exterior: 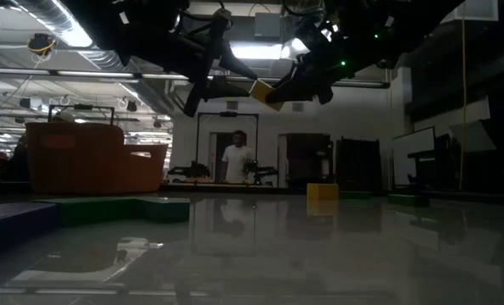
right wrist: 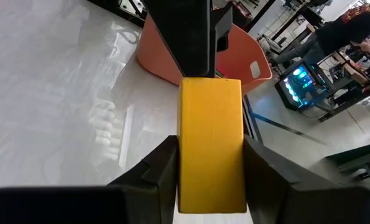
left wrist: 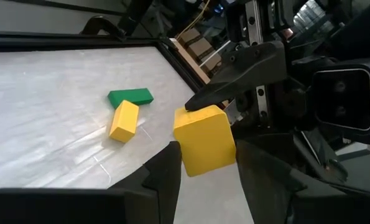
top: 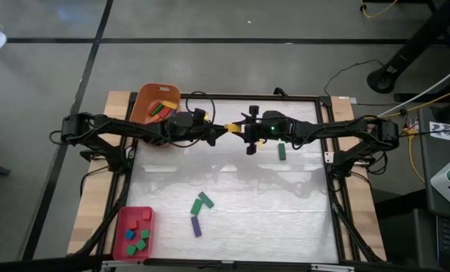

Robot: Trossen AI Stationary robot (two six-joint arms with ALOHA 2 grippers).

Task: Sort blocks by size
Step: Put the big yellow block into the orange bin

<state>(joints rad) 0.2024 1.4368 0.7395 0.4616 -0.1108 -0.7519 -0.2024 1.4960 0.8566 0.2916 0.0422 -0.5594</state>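
A yellow bar hangs in the air above the far middle of the table, both the left gripper and the right gripper clamped on it, well to the right of the orange tub. The tub holds a few bars and the red tray, well away at the near corner, several cubes. By my reading the sort is mostly done, with a yellow block and green ones left loose.
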